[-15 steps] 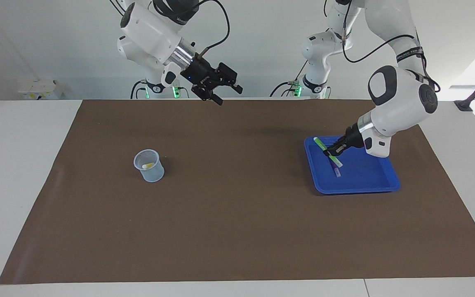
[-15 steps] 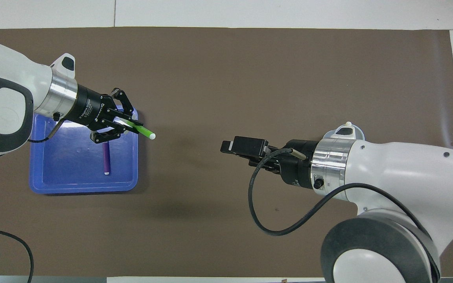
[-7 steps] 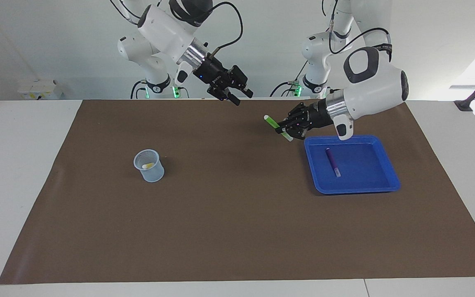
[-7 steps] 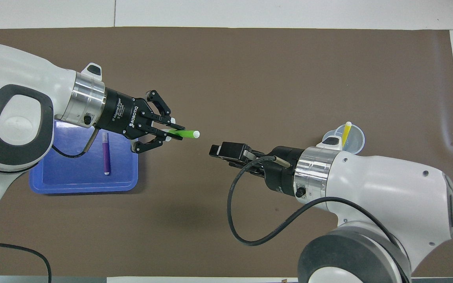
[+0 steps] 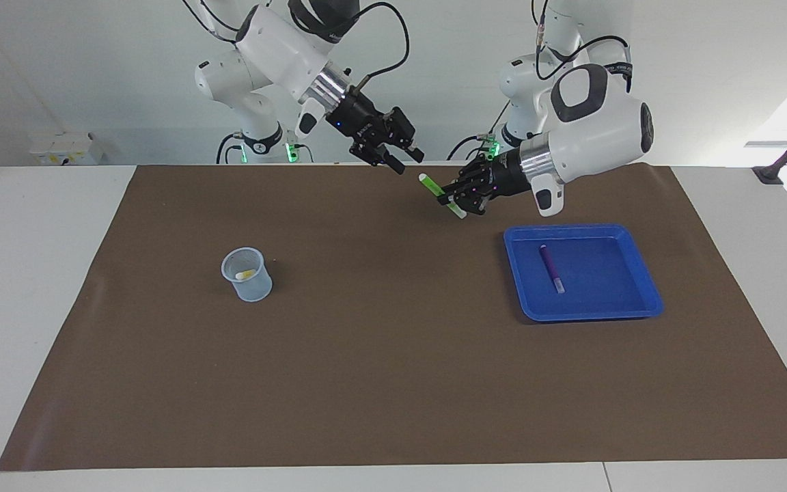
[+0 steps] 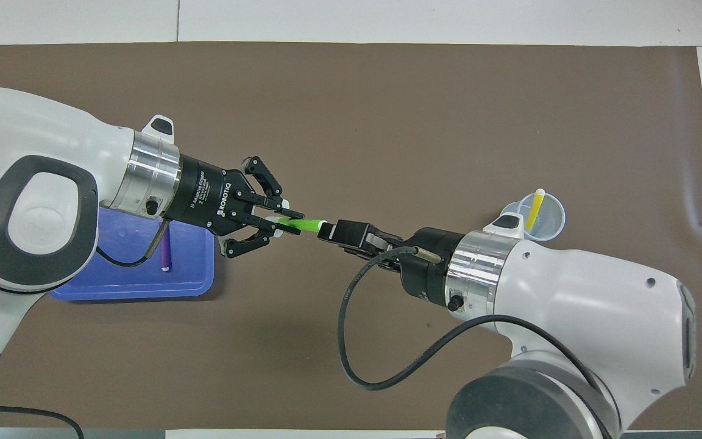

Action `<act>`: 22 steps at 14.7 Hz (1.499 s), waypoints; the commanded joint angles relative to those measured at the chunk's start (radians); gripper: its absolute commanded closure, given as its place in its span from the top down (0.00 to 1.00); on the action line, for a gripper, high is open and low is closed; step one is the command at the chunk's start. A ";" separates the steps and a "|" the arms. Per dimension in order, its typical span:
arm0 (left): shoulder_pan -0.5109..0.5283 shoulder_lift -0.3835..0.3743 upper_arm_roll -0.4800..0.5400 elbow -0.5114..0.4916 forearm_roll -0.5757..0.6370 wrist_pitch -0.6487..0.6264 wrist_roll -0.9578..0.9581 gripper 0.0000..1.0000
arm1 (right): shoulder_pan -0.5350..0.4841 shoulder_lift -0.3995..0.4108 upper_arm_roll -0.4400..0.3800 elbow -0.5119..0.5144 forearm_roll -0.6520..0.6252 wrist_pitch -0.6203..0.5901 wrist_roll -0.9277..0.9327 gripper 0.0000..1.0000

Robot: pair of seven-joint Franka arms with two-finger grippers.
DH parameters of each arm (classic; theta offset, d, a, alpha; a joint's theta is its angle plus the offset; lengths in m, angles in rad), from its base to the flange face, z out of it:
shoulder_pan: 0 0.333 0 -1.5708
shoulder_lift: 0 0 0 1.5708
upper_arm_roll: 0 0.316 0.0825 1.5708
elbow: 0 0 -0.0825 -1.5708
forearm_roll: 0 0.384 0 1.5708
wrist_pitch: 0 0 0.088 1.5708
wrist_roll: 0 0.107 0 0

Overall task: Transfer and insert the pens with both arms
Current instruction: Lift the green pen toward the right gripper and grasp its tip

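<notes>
My left gripper (image 5: 453,199) is shut on the green pen (image 5: 434,189) and holds it in the air over the brown mat, beside the blue tray (image 5: 585,316). The pen's pale tip points at my right gripper (image 5: 407,162), which is open and hangs just short of that tip. In the overhead view the green pen (image 6: 305,225) spans the gap between the left gripper (image 6: 284,221) and the right gripper (image 6: 325,231). The purple pen (image 5: 550,268) lies in the tray. The yellow pen (image 5: 246,275) stands in the cup (image 5: 250,287).
The brown mat (image 5: 393,383) covers most of the white table. The cup (image 6: 555,216) stands toward the right arm's end, the tray (image 6: 131,289) toward the left arm's end. Two small arm bases with green lights (image 5: 290,152) stand at the table's edge nearest the robots.
My left gripper has lifted the green pen out of the tray and carried it toward the middle of the table. My right gripper has moved toward it until the pen's tip almost meets it.
</notes>
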 commanded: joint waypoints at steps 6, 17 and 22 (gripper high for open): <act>-0.039 -0.128 0.009 -0.123 -0.075 0.088 -0.025 0.00 | 0.005 0.036 0.023 0.032 0.008 0.029 0.005 0.53; -0.039 -0.131 0.009 -0.123 -0.076 0.091 -0.036 0.00 | -0.006 0.033 0.021 0.027 0.006 -0.011 -0.001 0.00; -0.039 -0.139 0.010 -0.118 -0.072 0.116 -0.048 1.00 | -0.012 0.033 0.018 0.029 0.006 -0.020 -0.003 0.00</act>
